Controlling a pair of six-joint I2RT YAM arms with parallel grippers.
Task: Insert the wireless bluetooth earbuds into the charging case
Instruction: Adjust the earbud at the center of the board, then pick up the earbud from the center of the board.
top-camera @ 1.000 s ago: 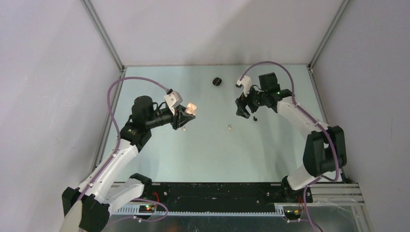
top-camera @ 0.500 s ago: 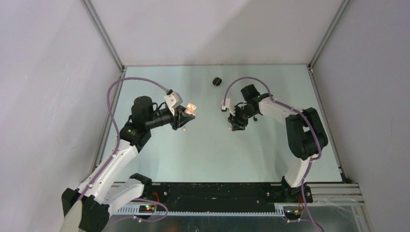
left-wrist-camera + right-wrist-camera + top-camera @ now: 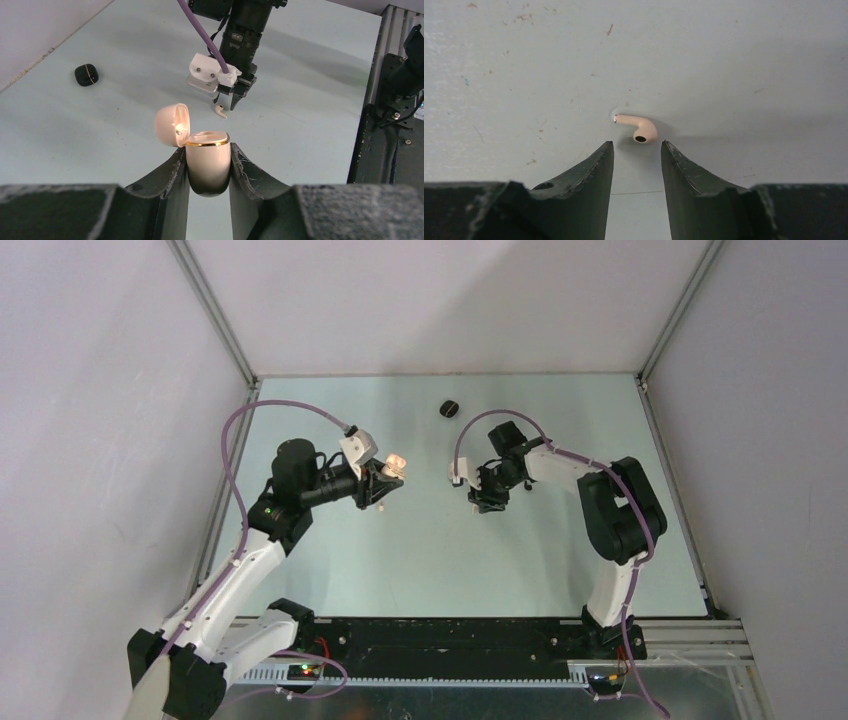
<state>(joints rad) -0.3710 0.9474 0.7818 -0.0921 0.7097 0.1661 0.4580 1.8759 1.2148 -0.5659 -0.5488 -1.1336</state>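
My left gripper [image 3: 208, 150] is shut on the pale beige charging case [image 3: 208, 160] and holds it upright above the table with its lid [image 3: 172, 124] flipped open. The case also shows in the top view [image 3: 393, 462]. One beige earbud [image 3: 638, 128] lies on the table just beyond the tips of my right gripper [image 3: 637, 145], which is open and points down at it. In the left wrist view the earbud [image 3: 220, 111] lies under the right gripper [image 3: 235, 97]. In the top view the right gripper [image 3: 487, 502] hides it. Another beige bud lies by the left gripper, and a black one by the right arm.
A small closed black case [image 3: 450, 408] lies on the pale green table toward the back, also in the left wrist view [image 3: 86, 74]. Grey walls with metal frame rails [image 3: 215, 320] close in the sides and back. A black base rail [image 3: 450, 640] runs along the near edge.
My right gripper has swung left from the back right and come down over the beige earbud. The left gripper with the case has stayed put.
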